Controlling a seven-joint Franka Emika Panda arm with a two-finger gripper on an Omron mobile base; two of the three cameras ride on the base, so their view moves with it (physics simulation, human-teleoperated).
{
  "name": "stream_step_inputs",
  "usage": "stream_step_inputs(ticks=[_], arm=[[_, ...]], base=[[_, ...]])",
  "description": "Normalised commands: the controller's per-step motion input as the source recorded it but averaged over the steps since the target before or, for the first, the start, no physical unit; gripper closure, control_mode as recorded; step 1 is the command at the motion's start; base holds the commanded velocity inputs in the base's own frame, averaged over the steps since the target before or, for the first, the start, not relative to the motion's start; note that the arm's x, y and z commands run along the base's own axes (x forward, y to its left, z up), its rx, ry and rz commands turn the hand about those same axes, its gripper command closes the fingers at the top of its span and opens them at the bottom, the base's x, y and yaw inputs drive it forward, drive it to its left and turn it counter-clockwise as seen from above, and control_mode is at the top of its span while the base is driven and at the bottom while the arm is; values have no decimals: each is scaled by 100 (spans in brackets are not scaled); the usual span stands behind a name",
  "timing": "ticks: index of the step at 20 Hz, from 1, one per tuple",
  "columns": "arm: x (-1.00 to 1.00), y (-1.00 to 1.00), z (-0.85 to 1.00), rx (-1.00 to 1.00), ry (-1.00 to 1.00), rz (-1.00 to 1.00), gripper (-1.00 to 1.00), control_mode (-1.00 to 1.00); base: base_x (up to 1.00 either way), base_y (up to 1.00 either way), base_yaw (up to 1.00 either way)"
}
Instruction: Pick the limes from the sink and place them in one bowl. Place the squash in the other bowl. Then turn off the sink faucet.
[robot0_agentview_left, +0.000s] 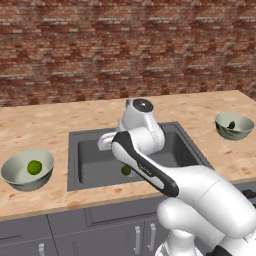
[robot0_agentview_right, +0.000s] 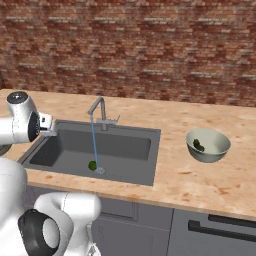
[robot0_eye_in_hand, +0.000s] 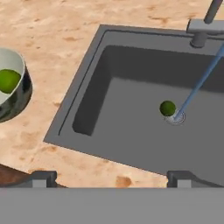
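- Left base view: arm bends over the sink (robot0_agentview_left: 80, 150); pincer hidden behind the wrist, so its state is unreadable here. One lime (robot0_agentview_left: 34, 167) sits in the left bowl (robot0_agentview_left: 15, 172) on the table (robot0_agentview_left: 45, 122), off to the arm's left. Second lime (robot0_agentview_left: 125, 170) lies on the basin floor, partly behind the forearm. Right bowl (robot0_agentview_left: 240, 131) holds the dark squash (robot0_agentview_left: 231, 125), well apart on the far side.
- Right base view: faucet (robot0_agentview_right: 100, 111) runs a thin blue stream down to the drain; lime (robot0_agentview_right: 92, 165) lies just beside where it lands. Bowl (robot0_agentview_right: 212, 150) with squash (robot0_agentview_right: 198, 145) stands right of the sink (robot0_agentview_right: 145, 131). Wrist sits over the sink's left rim.
- Hand view: pincer (robot0_eye_in_hand: 111, 178) spread wide, nothing between the tips, hovering above the near rim of the sink (robot0_eye_in_hand: 83, 94). Lime (robot0_eye_in_hand: 167, 108) ahead, nearer the right tip, beside the drain and touching the stream. Faucet base (robot0_eye_in_hand: 202, 30) far ahead. Bowl (robot0_eye_in_hand: 22, 94) with lime (robot0_eye_in_hand: 8, 80) off to the left on the table (robot0_eye_in_hand: 48, 39).
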Motion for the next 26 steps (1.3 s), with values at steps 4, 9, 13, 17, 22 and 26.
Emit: stream_step_inputs(ticks=[4, 9, 13, 17, 22, 26], arm=[[0, -42, -16, -6, 24, -39, -100, -100], [0, -40, -26, -8, 17, -29, -100, -100], [13, -35, -39, -11, 17, -20, -100, -100], [25, -23, -47, -12, 11, -9, -100, -100], [31, -12, -48, -11, 1, 0, -100, -100], [43, -1, -37, -9, 0, 0, -100, -100]], base=[[0, 0, 0], [0, 0, 0], [0, 0, 0], [0, 0, 0], [0, 0, 0], [0, 0, 0]])
